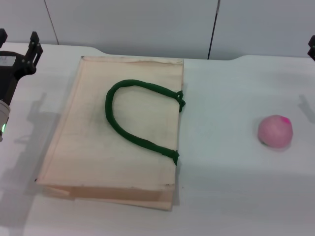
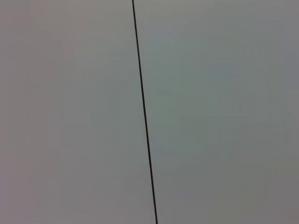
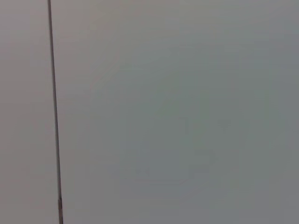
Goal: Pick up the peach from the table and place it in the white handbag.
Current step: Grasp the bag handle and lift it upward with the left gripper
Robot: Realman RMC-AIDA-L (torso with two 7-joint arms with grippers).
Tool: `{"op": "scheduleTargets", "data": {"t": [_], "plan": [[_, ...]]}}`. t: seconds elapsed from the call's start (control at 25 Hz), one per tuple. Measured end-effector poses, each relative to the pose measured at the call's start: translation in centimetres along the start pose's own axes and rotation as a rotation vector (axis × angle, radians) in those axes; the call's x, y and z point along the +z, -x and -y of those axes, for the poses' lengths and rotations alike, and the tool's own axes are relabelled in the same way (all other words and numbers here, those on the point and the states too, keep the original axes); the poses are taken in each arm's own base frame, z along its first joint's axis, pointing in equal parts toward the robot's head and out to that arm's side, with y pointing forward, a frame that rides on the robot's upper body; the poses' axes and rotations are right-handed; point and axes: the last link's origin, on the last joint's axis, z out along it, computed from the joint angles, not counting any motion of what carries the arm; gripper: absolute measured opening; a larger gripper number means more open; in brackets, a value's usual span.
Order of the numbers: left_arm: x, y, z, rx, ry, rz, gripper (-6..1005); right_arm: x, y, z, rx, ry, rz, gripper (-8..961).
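Handbag edge: nearest the head camera is a side fold of the white handbag [image 1: 93, 147], lying flat on the white table [image 1: 231, 196] with one broad face up.
Handbag material: cream woven fabric, rectangular, with stitched seams along its long sides and faint soiling near the far edge.
Handle: a thick dark green rope handle [image 1: 129, 120] curves in a U across the upper face, both ends fixed at the side that faces the peach; that side is probably the mouth, though flat as it is I see no opening.
Peach: the peach [image 1: 275, 131] sits alone on the table, well apart from the bag, toward the robot's right; small, round, matte pale pink, with a magenta spot on top.
Why so placed: fruit on the right and bag in the middle suggest, to my eye, that the right arm is meant to fetch while the left lifts the handle or cloth to open the bag.
Left gripper: the left gripper [image 1: 19, 51] hangs at the far left edge, near the bag's far corner but touching nothing; its dark prongs stand apart, holding nothing.
Right gripper: only a dark sliver of the right gripper [image 1: 311, 47] shows at the right edge, far from the peach; I cannot tell its state.
Wrist views: both show only a plain grey wall panel with a thin dark seam.
Progress: nothing grasped yet; the pick is still to come.
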Motion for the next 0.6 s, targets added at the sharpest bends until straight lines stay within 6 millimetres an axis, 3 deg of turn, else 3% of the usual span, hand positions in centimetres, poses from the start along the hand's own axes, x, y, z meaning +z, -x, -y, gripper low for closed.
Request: {"op": "scheduleTargets", "data": {"t": [0.6], "plan": [[0.0,0.08,0.01,-0.017,-0.001,0.006,740,0.0,0.04,0.09,-0.001,-0.001,0.0,885]]}}
